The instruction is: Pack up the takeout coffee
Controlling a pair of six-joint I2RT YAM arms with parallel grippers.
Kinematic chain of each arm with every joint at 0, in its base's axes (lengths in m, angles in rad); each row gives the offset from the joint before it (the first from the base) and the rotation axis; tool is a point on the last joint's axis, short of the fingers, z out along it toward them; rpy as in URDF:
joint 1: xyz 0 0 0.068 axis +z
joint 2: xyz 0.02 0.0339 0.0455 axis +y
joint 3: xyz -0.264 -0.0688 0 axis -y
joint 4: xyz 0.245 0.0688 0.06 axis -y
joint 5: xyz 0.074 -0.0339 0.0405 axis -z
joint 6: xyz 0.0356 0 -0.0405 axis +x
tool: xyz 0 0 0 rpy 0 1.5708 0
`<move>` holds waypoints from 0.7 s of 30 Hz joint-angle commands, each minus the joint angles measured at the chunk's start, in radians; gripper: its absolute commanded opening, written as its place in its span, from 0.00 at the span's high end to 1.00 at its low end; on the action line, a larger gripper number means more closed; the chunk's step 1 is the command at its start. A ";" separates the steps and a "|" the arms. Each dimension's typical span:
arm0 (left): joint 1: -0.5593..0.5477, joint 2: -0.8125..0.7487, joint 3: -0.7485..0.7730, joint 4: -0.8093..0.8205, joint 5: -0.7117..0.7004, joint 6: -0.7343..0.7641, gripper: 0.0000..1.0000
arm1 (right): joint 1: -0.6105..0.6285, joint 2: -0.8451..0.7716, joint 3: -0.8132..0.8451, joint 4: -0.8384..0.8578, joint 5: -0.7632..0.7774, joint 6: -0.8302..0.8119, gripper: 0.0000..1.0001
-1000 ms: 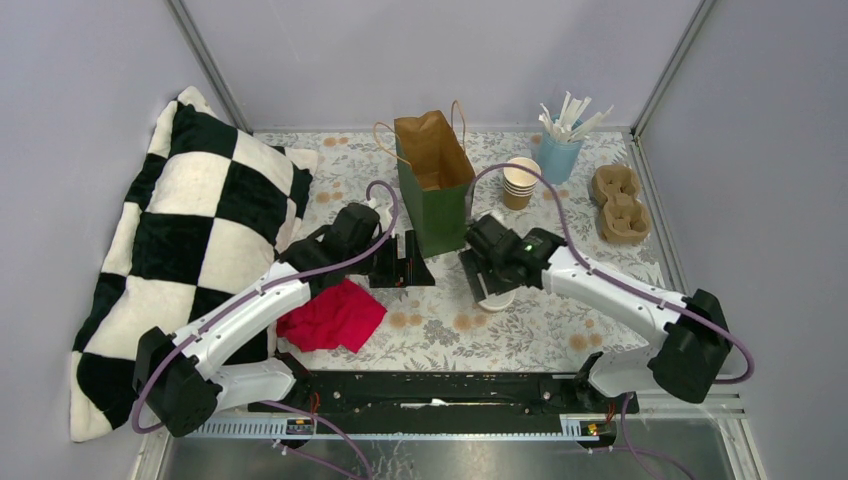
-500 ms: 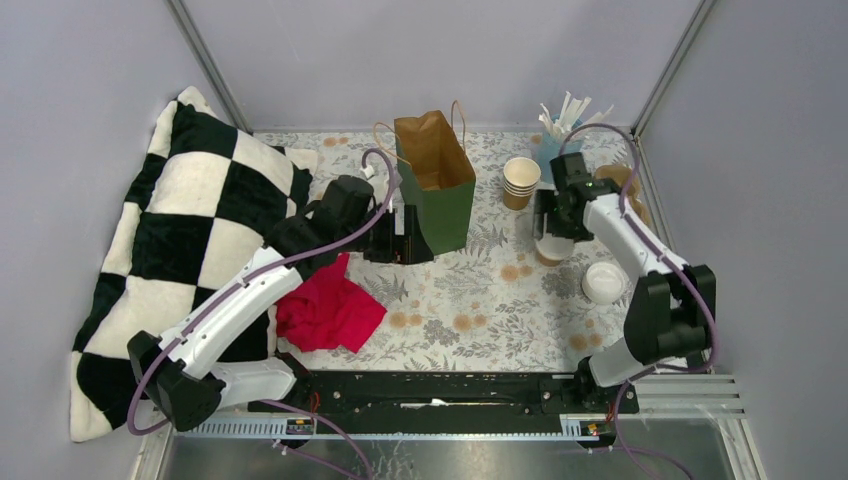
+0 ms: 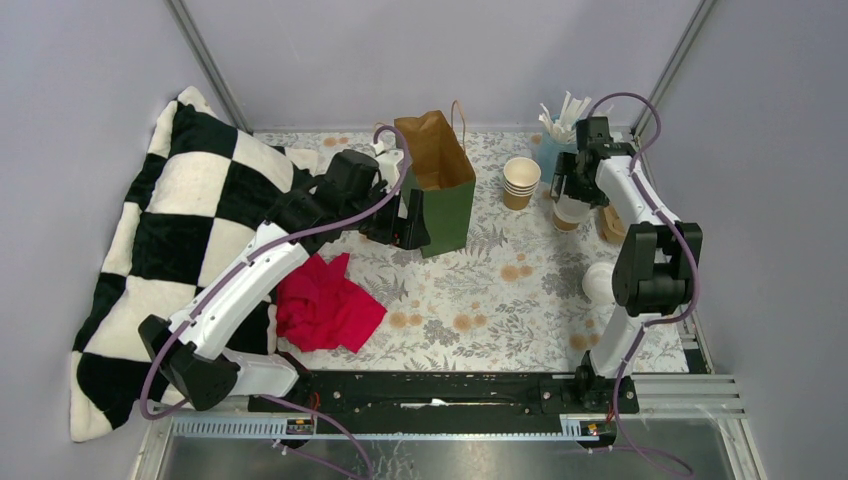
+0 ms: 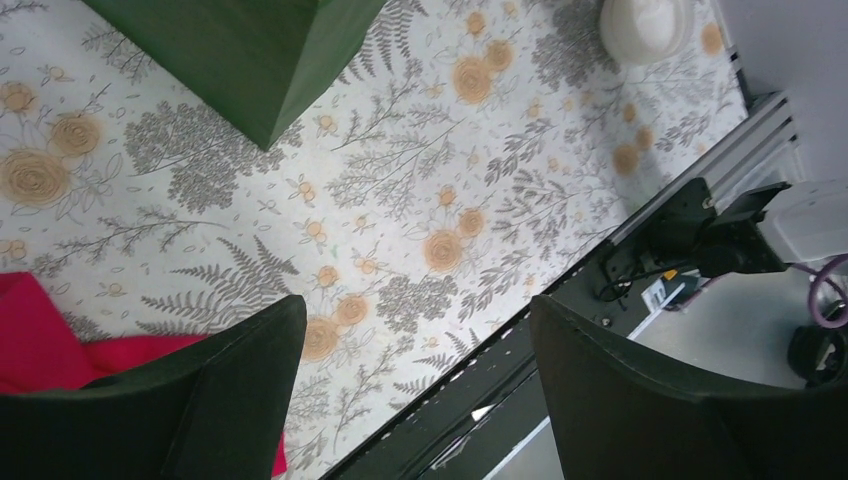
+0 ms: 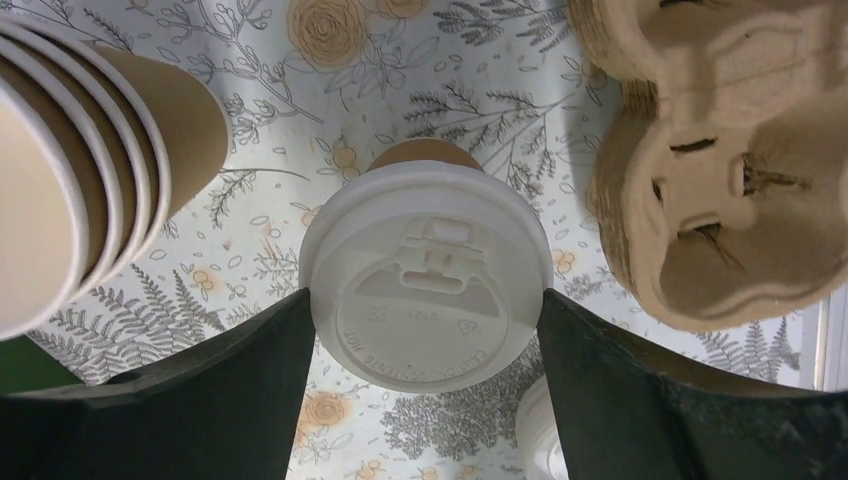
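A takeout coffee cup (image 5: pixel 425 275), tan paper with a white lid, sits between the fingers of my right gripper (image 5: pixel 425 295), and both fingers press on the lid's rim. In the top view that cup (image 3: pixel 567 214) is at the back right, between a stack of lidless tan cups (image 3: pixel 520 180) and a pulp cup carrier (image 5: pixel 720 150). The green paper bag (image 3: pixel 440 185) stands upright and open at the back centre. My left gripper (image 3: pixel 415 220) is open beside the bag's left front side, with nothing between its fingers (image 4: pixel 220 400).
A loose white lid (image 3: pixel 598 280) lies at the right, behind the right arm's elbow. A blue cup of white sticks (image 3: pixel 556 140) stands in the back right corner. A red cloth (image 3: pixel 328 305) lies front left, next to a checkered pillow (image 3: pixel 190 230).
My right gripper has carried the lidded cup from the table's front centre to the back right, beside the carrier. The left gripper has moved slightly back along the bag.
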 commanded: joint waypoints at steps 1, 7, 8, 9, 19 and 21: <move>0.023 0.011 0.057 -0.025 0.013 0.087 0.14 | -0.004 0.053 0.065 -0.014 -0.021 -0.003 0.16; 0.036 0.013 0.068 -0.048 0.026 0.125 0.14 | -0.004 0.058 0.042 -0.021 -0.014 0.007 0.12; 0.037 0.012 0.066 -0.047 0.028 0.125 0.14 | -0.004 0.054 0.042 -0.024 -0.010 0.005 0.09; 0.037 0.010 0.063 -0.048 0.029 0.125 0.14 | -0.004 0.048 0.042 -0.025 -0.004 0.004 0.07; 0.037 0.001 0.055 -0.039 0.042 0.133 0.13 | -0.002 0.021 0.261 -0.183 0.007 0.020 0.00; 0.038 -0.001 0.056 -0.039 0.040 0.135 0.13 | -0.001 0.023 0.296 -0.173 -0.050 0.054 0.03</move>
